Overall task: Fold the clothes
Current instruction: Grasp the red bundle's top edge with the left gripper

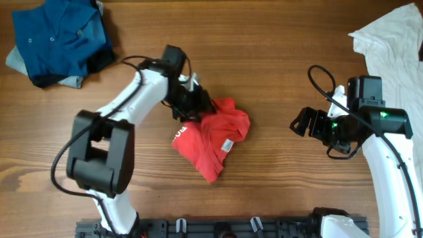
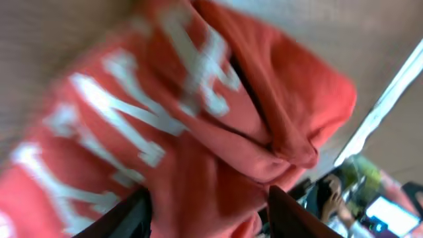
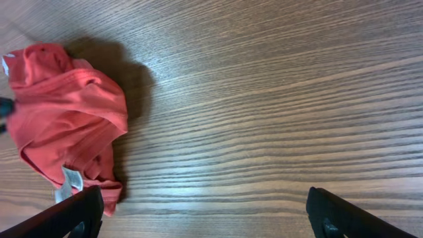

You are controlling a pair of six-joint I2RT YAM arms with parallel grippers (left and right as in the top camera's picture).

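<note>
Where the wood-grain surface (image 1: pixel 277 53) runs in long brown streaks, the red T-shirt (image 1: pixel 215 132) lies near its middle as a crumpled, roughly triangular heap of soft cotton, with thick folds and rolled edges. A small pale neck label (image 1: pixel 228 144) shows on its lower right part, and the right wrist view finds it again at the heap's lower edge. White block lettering is printed on the left side of the heap. From overhead only a couple of letters show. In the left wrist view the letters are large but too blurred to read.

The left end effector (image 1: pixel 196 109) sits at the shirt's upper left edge, touching the cloth. Its dark fingers (image 2: pixel 125 218) stand partly apart with a bulge of red fabric between them, and I cannot tell whether they pinch it. The right end effector (image 1: pixel 303 122) is wide open and empty, well apart from the shirt on its right, its black fingers (image 3: pixel 344 215) spread over bare wood.

Dark blue buttoned garments (image 1: pixel 56 36) lie bunched in the far left corner. A large white garment (image 1: pixel 390 39), thin and creased, spreads over the far right corner.
</note>
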